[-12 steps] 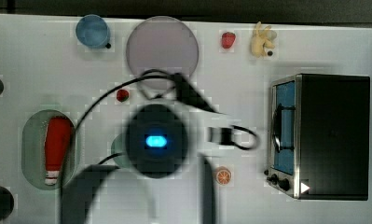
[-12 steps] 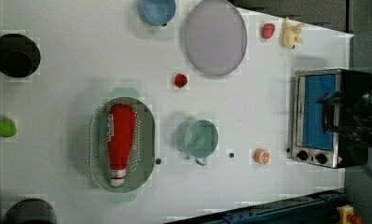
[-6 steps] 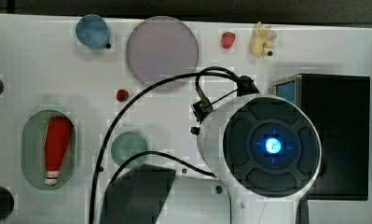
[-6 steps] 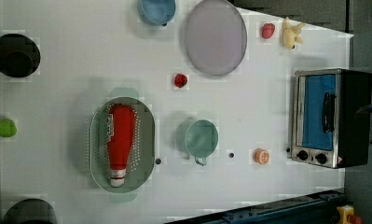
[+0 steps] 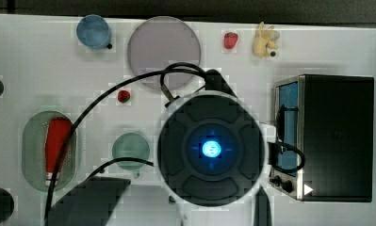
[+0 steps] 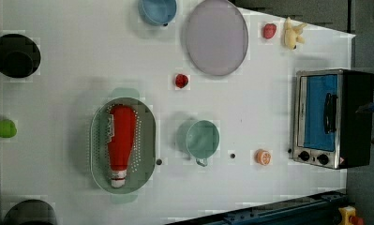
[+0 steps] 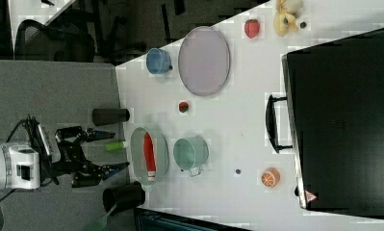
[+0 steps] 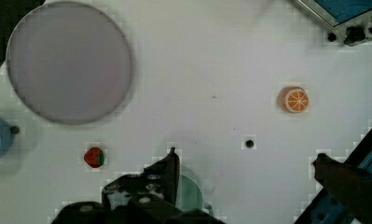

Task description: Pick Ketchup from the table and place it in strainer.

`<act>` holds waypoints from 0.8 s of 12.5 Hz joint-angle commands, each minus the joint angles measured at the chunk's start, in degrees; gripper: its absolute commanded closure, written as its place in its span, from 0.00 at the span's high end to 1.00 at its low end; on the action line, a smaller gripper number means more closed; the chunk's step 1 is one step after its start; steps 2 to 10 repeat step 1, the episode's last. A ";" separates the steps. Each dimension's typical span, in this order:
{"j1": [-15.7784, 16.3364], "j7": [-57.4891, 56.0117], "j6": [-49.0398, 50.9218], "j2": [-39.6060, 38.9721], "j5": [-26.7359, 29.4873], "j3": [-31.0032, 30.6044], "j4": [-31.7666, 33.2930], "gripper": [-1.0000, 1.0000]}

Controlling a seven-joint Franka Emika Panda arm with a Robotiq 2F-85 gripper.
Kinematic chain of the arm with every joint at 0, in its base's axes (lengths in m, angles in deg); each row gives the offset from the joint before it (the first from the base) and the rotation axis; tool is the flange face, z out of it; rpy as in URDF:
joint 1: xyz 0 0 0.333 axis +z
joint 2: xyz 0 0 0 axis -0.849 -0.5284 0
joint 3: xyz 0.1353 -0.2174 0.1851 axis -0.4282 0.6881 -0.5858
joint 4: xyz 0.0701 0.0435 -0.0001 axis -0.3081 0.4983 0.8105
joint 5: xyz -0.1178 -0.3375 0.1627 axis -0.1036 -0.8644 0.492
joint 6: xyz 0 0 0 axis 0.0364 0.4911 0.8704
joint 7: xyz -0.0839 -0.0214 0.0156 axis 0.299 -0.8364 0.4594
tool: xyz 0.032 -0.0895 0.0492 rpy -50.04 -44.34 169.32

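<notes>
Left view: Ketchup (image 6: 121,140) lies lengthwise inside strainer (image 6: 99,154), white cap toward the left view's bottom.
Green cup (image 6: 202,139) and toaster oven (image 6: 332,117) sit further right on tabletop (image 6: 72,70); end effector (image 8: 244,168) empty, fingers spread. Bottle likely light, smooth, squeezable; grip mid-body.

light: bright, even | shadows: soft, faint | quality: blocky, blurred

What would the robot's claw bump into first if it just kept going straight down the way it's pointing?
Probably the bare white table. The open gripper points down at it, between the small green cup and the orange slice. Depth is hard to judge.
</notes>
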 commanded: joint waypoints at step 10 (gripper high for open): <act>-0.09 -0.22 0.82 0.40 2.79 0.51 0.03 1.00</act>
